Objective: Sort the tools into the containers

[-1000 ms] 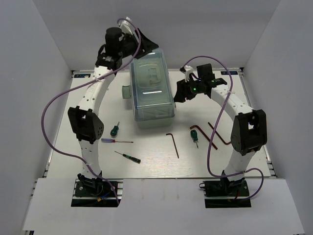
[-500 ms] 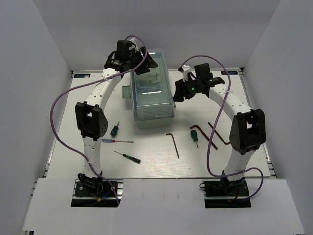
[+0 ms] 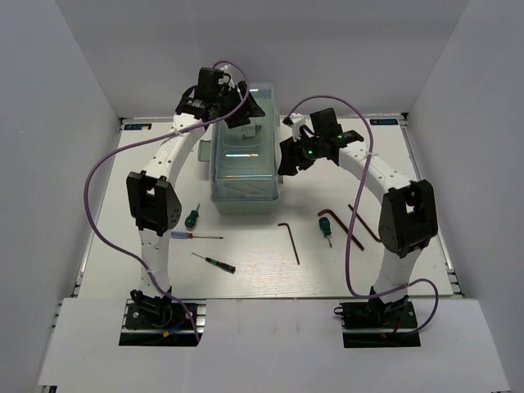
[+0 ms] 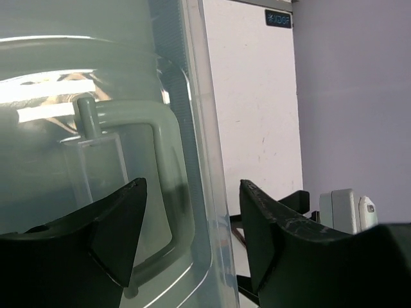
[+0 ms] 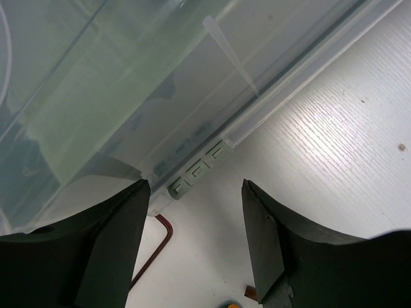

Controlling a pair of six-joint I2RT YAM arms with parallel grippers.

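You are looking at the pale green plastic toolbox with a translucent lid (image 3: pixel 243 168), which is sitting at the far middle of the white bench (image 3: pixel 254 278) with its lid down. Through the cloudy plastic only glare and pale green shapes are showing, so what is lying inside cannot be told. Your left tool (image 4: pixel 192 192) is hanging over the box's top with its fingers apart, the lid's edge running between them and the pale handle (image 4: pixel 166 160) showing beneath the lid; contact is unclear. Your right tool (image 5: pixel 192 191) is facing the box's right side, fingers spread around a small ribbed tab (image 5: pixel 192 173). The rest is lying out on the bench nearer you: a stubby green-handled screwdriver (image 3: pixel 191 217), a thin purple-handled screwdriver (image 3: pixel 195 236), a dark-handled screwdriver (image 3: pixel 214 262), a dark L-shaped hex key (image 3: pixel 290 241), a second green-handled screwdriver (image 3: pixel 326 225), and reddish-brown hex keys (image 3: pixel 366 223) partly crossed by a purple cable (image 3: pixel 350 266).
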